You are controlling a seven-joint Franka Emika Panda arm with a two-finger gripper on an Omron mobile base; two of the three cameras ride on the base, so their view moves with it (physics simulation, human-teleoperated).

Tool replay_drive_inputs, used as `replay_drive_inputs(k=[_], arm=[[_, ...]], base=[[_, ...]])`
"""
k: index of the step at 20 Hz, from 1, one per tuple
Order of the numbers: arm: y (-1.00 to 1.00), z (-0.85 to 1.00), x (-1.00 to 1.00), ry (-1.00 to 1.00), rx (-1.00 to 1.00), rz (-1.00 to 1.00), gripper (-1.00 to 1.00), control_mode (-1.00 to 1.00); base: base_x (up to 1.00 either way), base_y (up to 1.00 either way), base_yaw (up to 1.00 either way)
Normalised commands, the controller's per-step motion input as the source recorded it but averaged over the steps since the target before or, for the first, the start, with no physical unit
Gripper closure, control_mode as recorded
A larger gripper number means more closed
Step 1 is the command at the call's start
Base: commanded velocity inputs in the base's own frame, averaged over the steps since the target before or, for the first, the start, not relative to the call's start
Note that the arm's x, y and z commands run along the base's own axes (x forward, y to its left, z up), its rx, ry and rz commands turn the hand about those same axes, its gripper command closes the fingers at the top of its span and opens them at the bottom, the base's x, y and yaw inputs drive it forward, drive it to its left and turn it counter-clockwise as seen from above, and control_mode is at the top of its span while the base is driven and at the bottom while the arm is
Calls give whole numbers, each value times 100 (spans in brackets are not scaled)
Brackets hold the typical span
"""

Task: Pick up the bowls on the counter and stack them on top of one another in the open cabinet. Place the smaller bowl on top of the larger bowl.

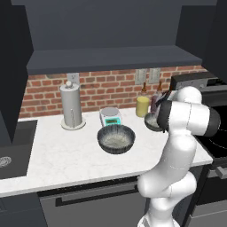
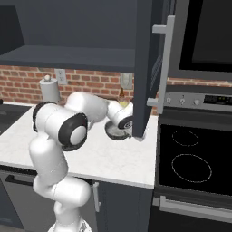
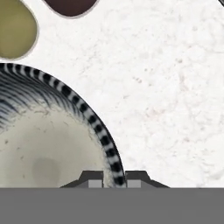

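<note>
Taking the larger bowl as reference, on the counter: far to its left, the sink is set into the worktop. Left and behind, a paper towel holder stands against the brick wall. Directly behind the larger bowl, just beside its rim, sits the white-and-teal kitchen scale. The larger bowl itself sits upright mid-counter, well apart from the arm. Right and behind it, a yellow bottle stands by the wall with bottles alongside. Right of the larger bowl, near the counter's stove end, is the smaller bowl, partly hidden by the arm's wrist. Hand view: gripper clamped on the smaller bowl's rim, one fingertip inside the pale speckled interior, one outside on the ribbed wall; whether the bowl still rests on the marble, can't tell. The open cabinet is above, over the larger bowl. Stovetop is at far right.
</note>
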Motion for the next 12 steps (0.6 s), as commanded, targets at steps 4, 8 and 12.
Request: replay_drive_inputs(k=[4,8,12], arm=[[36,78,-31,-15,0,0,100,-100],[51,72,-42,-12,0,0,100,-100],[66,51,-42,-2,0,0,100,-100]], base=[[0,0,0],[0,0,0],[0,0,0]])
